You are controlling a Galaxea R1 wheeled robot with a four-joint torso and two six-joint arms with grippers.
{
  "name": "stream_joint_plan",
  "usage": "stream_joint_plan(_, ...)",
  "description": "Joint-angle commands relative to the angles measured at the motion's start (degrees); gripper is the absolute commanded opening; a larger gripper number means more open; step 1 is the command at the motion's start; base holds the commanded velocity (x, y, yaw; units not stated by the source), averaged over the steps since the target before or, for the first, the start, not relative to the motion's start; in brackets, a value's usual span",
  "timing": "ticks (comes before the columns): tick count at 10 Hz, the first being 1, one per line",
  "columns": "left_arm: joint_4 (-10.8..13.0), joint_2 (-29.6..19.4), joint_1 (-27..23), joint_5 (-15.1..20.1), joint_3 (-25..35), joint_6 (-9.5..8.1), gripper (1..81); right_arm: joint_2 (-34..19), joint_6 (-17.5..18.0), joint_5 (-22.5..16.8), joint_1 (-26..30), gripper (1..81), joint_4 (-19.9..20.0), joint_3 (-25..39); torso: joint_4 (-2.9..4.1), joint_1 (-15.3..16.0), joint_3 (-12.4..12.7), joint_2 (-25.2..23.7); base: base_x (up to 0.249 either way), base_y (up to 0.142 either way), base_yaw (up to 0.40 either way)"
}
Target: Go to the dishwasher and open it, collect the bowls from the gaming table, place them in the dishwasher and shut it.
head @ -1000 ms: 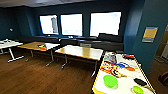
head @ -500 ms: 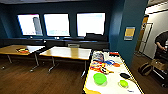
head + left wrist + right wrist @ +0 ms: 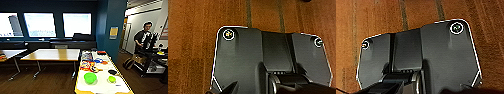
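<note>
Two bowls (image 3: 90,78) on gaming table (image 3: 100,86)

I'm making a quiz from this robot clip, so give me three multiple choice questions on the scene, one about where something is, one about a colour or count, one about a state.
1. Where is the larger green bowl?
A. on the floor
B. on the white-topped table with a yellow edge
C. on the wooden table

2. How many bright green bowls are on that table?
A. one
B. two
C. four

3. What is the person at the right doing?
A. standing
B. lying on the floor
C. sitting on the wooden table

Answers:
1 B, it sits near the table's close end.
2 B, the larger bowl and a smaller bowl beside it.
3 A, the person is upright behind a dark cart.
</note>
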Motion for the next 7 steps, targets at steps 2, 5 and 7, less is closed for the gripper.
stream_joint_plan(2,0.0,0.3,-3.0,2.6,0.0,0.39,81.1,0.0,-0.1,-2.5,3.5,81.1,-0.4,0.1,0.0,0.0,0.0,0.0,0.0,-0.039,0.0)
stream_joint_plan(5,0.0,0.3,-3.1,2.6,0.0,0.48,81.1,0.3,-0.1,-2.5,3.3,81.1,-0.3,0.3,0.0,0.0,0.0,0.0,0.0,0.0,0.0)
stream_joint_plan(7,0.0,0.3,-3.0,2.5,0.0,0.48,81.1,0.3,-0.1,-2.5,3.3,81.1,-0.3,0.3,0.0,0.0,0.0,0.0,0.0,0.0,0.0)
